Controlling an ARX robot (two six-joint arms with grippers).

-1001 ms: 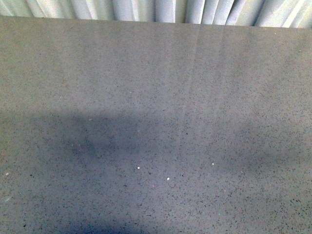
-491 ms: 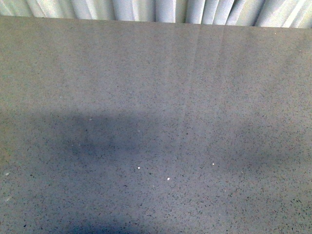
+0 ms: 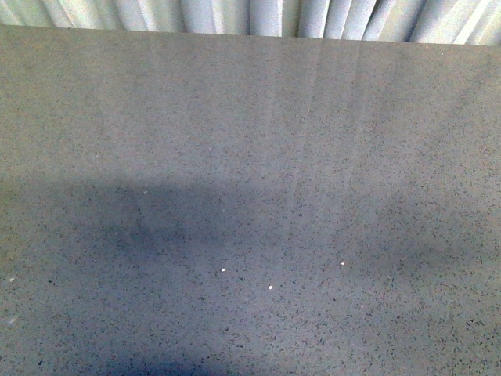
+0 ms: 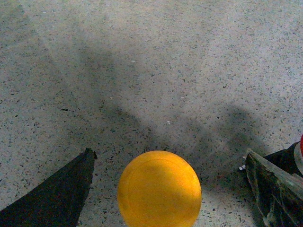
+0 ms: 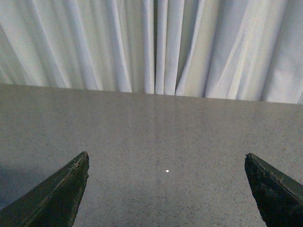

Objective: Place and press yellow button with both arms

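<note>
Yellow-orange and smooth, the button (image 4: 159, 188) shows only its domed cap in the left wrist view, a matt plastic round with a faint ring near its edge. Its collar and base are hidden under the cap. It sits between the fingers (image 4: 57, 198) of the left gripper (image 4: 169, 153), which stands wide with clear table on both sides of the cap, so it grips nothing.

Over the last 1 s the front view has changed very little. The table (image 3: 250, 117) is still all it shows, with neither arm nor the button in view. The 3 white specks (image 3: 270, 287) keep their places. The broad shadow (image 3: 156, 227) on the left holds about the same outline, only a touch lighter 0.5 s ago. I read that as the left arm pausing over the button rather than travelling. The button has not yet been brought to the middle, and pressing looks some way off.

The right gripper (image 5: 166, 155) is also wide and holds nothing, looking across the table toward a pleated white curtain (image 5: 156, 47).

The table is grey speckled stone, flat and fairly dull, and should seat the base steadily. The fingers are flat, dark and scuffed at the edges, and the rounded cap offers them little purchase. A red sliver (image 4: 301, 144) shows at the edge of the left wrist view, too little to name.
</note>
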